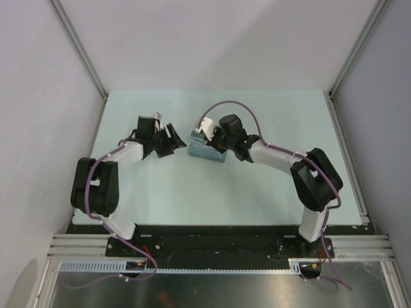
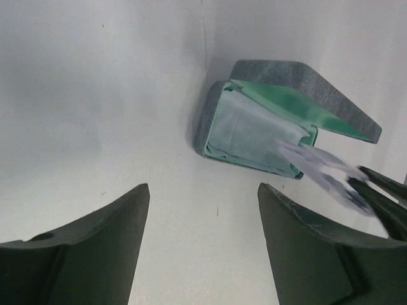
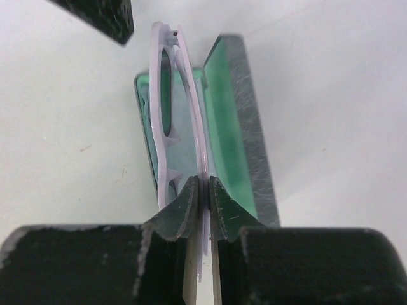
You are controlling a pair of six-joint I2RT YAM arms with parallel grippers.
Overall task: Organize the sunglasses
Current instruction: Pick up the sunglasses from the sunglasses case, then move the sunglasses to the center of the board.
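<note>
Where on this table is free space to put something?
Free: the table nearer than the case, between the arms, and the far strip. Crowded: around the case, with the left gripper and the right gripper holding the sunglasses.

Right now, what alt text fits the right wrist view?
The right gripper pinches the folded white sunglasses on edge, in front of the open grey case with its green lining, on a pale table. A dark finger of the left gripper shows at top left.

Sunglasses glossy wht plastic (case ext. rough grey).
</note>
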